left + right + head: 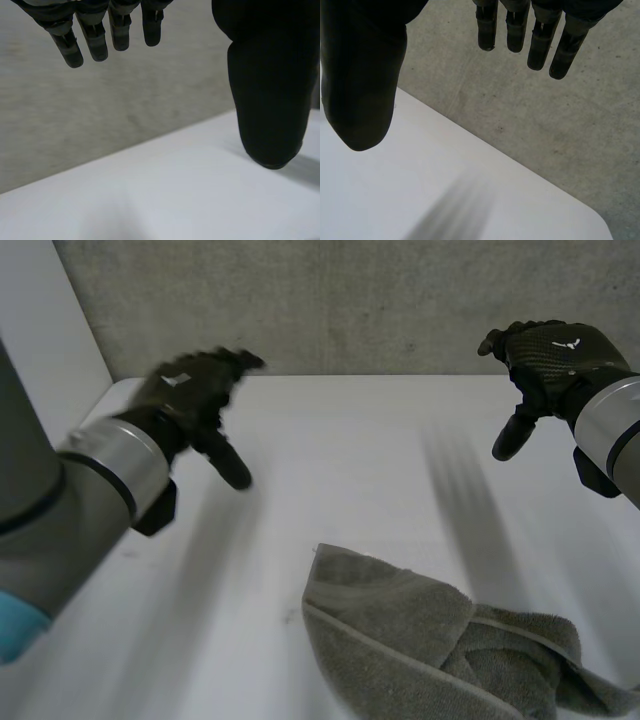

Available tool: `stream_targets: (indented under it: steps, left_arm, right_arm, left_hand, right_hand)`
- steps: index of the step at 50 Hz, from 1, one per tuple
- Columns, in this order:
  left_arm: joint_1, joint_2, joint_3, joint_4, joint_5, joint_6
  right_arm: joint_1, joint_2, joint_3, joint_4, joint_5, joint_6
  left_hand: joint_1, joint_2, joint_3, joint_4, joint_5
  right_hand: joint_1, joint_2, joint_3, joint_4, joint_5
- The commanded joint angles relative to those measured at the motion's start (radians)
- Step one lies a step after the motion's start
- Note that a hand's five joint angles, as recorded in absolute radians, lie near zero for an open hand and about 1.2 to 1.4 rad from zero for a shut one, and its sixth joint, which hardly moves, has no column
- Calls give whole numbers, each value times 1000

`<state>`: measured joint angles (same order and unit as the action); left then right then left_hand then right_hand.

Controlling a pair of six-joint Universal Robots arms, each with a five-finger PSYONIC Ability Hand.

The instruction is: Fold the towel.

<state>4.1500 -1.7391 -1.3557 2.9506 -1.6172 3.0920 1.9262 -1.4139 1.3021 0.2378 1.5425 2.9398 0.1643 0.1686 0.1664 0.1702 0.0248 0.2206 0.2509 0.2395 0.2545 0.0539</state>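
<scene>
Down at roughly 5 o'clock on the white table (330, 460), close to the robot's own edge, sits the towel (420, 640). It's a grey rumpled heap with one flat corner poking toward 10 o'clock and the bunched-up bulk trailing off toward 4 o'clock, so its long axis runs pretty much along that diagonal, and part of it runs past the edge of the head view. Both hands hang well apart from it, up by the grey wall (350, 300) at the far end: the left hand (190, 390) at about 10 o'clock, the right hand (555, 355) at about 2 o'clock. Each one is relaxed and holding nothing. The wrist views show straight fingers (95, 42) and a thumb (265, 100) on the left, and the same deal with the fingers (540, 45) on the right. From the left hand the towel lies toward 4 o'clock, from the right hand toward 7 o'clock. My guess is the heap sits more on the right arm's side, while that flat corner is the bit nearest the left hand, so both would have to come back toward the robot and down. Nothing I can see sits between hands and towel. Folding hasn't started, and I reckon it'll want spreading flat first.
</scene>
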Motion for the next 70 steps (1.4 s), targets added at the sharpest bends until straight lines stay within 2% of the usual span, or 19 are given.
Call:
stream_targets:
  steps: [1, 2, 6, 10, 18, 27, 36, 38, 39, 41, 50, 60, 64, 70]
  left_arm:
    - [-79, -28, -91, -24, 169, 221]
    - [-86, -36, -114, -31, 193, 275]
    - [-106, -65, -154, -50, 218, 367]
    - [-143, -131, -197, -54, 208, 438]
    - [-149, -204, -266, -10, 214, 441]
    - [-151, -241, -307, 120, 212, 436]
    - [-154, -296, -306, 174, 217, 433]
    - [-157, -306, -306, 206, 217, 429]
    - [-157, -306, -306, 206, 217, 429]
    - [-160, -306, -312, 238, 215, 409]
    - [-169, -313, -316, 252, 217, 378]
    - [-198, -344, -316, 268, 215, 378]
    - [-202, -346, -316, 271, 214, 378]
    - [-205, -349, -318, 308, 212, 378]
  right_arm:
    - [-1, 0, -12, 5, 1, -13]
    - [-1, 0, -12, 5, 1, -13]
    - [-4, 1, -17, 5, 1, -13]
    - [-4, 3, -14, 6, 1, -13]
    - [-10, 1, 43, 14, -2, -16]
    - [-125, -13, 190, 60, -82, -126]
    - [-229, -60, 339, 49, -163, -139]
    - [-240, -63, 359, 49, -182, -139]
    - [-251, -71, 379, 49, -199, -139]
    - [-266, -85, 399, 49, -216, -140]
    - [-377, -151, 453, 101, -315, -235]
    - [-438, -120, 457, 319, -446, -344]
    - [-440, -88, 463, 333, -466, -357]
    - [-434, -27, 488, 322, -455, -384]
  left_hand:
    - [58, 54, 56, 52, 23]
    - [70, 65, 68, 64, 35]
    - [102, 98, 100, 96, 67]
    - [214, 209, 211, 208, 179]
    - [214, 209, 211, 208, 179]
    - [240, 236, 238, 234, 205]
    - [472, 468, 470, 466, 437]
    - [633, 628, 630, 627, 598]
    - [633, 629, 631, 628, 598]
    - [826, 822, 824, 820, 791]
    - [857, 852, 854, 851, 822]
    - [895, 890, 893, 889, 860]
    - [924, 920, 922, 918, 889]
    - [1159, 1155, 1157, 1153, 1124]
  right_hand:
    - [-46, -76, -65, -80, -54]
    - [-46, -76, -65, -80, -54]
    - [-46, -76, -65, -80, -54]
    - [-46, -76, -65, -80, -54]
    - [-46, -76, -65, -80, -54]
    - [-46, -76, -65, -80, -54]
    - [-46, -76, -65, -80, -54]
    - [-46, -76, -65, -80, -54]
    - [-46, -76, -65, -80, -54]
    - [-46, -76, -65, -80, -54]
    - [-46, -76, -65, -80, -54]
    - [-36, -66, -55, -70, -44]
    - [-39, -69, -58, -73, -47]
    - [26, -4, 7, -8, 18]
